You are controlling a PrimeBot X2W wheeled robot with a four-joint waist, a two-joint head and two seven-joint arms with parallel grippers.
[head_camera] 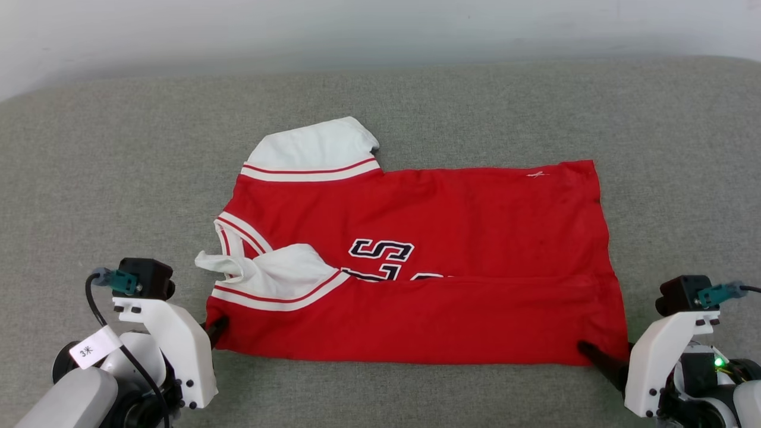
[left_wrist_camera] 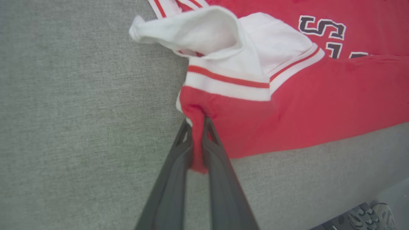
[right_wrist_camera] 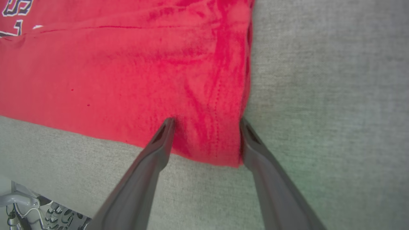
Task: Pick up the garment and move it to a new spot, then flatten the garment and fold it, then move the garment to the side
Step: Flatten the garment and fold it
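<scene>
The red T-shirt [head_camera: 452, 226] lies spread sideways on a grey cloth surface [head_camera: 416, 101], collar end toward the robot's left and hem toward its right. Its near long edge is folded up over the chest, and the fold line cuts across the lettering. The black, white-outlined letter "S" [head_camera: 380, 249] reads clearly. The characters below it are half covered, and I cannot make them out. One white sleeve [head_camera: 315, 148] with red-and-white striped trim sticks out at the far side. The other sleeve [head_camera: 279, 273] lies crumpled on the folded part beside the collar.

The left gripper [head_camera: 215, 330] is at the near left corner. In the left wrist view its fingers [left_wrist_camera: 211, 150] are pressed together with a bunch of red cloth pinched between them. The right gripper [head_camera: 585, 348] is at the near right corner. In the right wrist view it [right_wrist_camera: 206, 123] is spread wide, one finger on the cloth and the other at the side edge, gripping nothing.

A white tag [head_camera: 95, 348] on the left arm's cable reads "3米".
</scene>
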